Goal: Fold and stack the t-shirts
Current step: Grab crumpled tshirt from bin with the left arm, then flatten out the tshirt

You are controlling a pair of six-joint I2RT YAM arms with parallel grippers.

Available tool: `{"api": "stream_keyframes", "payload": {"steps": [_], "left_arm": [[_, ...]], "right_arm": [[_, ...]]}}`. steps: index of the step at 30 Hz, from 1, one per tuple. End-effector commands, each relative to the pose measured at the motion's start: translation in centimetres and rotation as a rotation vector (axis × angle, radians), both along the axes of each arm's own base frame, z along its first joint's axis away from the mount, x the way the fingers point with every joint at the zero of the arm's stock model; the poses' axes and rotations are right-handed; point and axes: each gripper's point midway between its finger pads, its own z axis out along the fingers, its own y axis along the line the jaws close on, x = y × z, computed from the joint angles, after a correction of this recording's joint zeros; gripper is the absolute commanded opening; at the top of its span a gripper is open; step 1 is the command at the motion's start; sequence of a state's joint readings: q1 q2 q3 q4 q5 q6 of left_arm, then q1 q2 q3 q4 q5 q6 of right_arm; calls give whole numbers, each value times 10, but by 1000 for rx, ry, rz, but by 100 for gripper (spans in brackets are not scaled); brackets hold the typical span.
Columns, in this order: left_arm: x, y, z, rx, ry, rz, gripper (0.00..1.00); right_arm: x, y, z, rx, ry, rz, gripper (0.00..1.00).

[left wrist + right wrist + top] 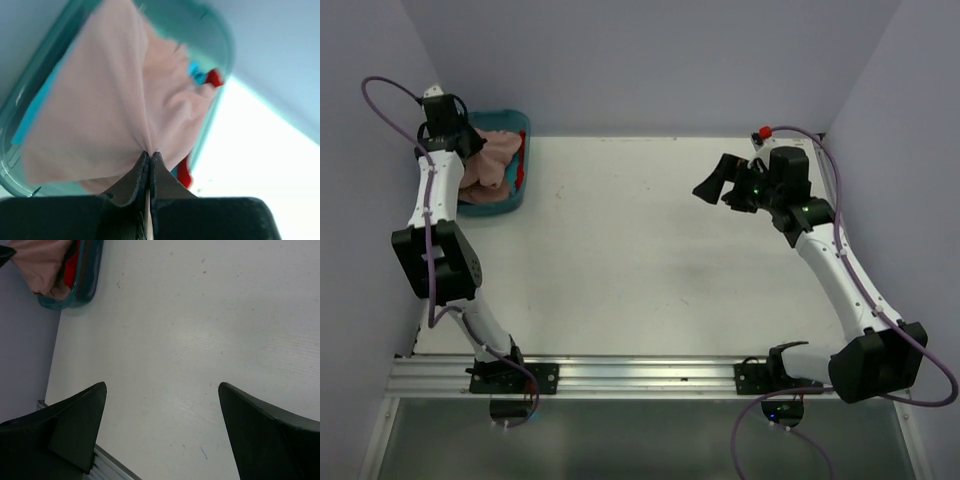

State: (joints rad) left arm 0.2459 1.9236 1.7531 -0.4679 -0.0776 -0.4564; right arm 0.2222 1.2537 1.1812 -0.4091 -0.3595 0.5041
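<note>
risk: pink t-shirt (100,100) may slip out of left tool (149,157), since only a thin pinch of cloth sits between its fingers
drag risk: red t-shirt (215,77) and turquoise t-shirt (197,75) could come along on a lift, judged from them lying tangled under the pink one
snag risk: bin (492,208) may tip or slide if cloth catches on its rim
left tool state: clamped tight on a fold of the pink t-shirt, just over the bin
right tool (161,385): spread wide, holding nothing, hanging above bare tabletop (620,260), well apart from the bin
shirt location: all three bunched inside the bin at far left corner of tabletop, pink on top
surroundings: walls (620,60) close behind and left of the bin; left arm (435,200) reaches over it
in the way: bin wall stands between the shirts and open tabletop
step guess: first shirt being taken out, nothing folded or stacked yet
</note>
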Motion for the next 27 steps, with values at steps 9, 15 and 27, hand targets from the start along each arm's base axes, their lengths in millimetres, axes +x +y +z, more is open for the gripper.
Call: {"api": "stream_keyframes", "payload": {"steps": [9,15,27], "left_arm": [[-37,-83,193,-101,-426,-280,0],[-66,-153,244,-295,-559,-563,0],[-181,-276,389,-574,-926,-1060,0]], "right_arm": [[12,7,-9,30,-9,9,99],[19,15,-37,67,44,16,99],[25,33,-69,163,93,71,99]]}}
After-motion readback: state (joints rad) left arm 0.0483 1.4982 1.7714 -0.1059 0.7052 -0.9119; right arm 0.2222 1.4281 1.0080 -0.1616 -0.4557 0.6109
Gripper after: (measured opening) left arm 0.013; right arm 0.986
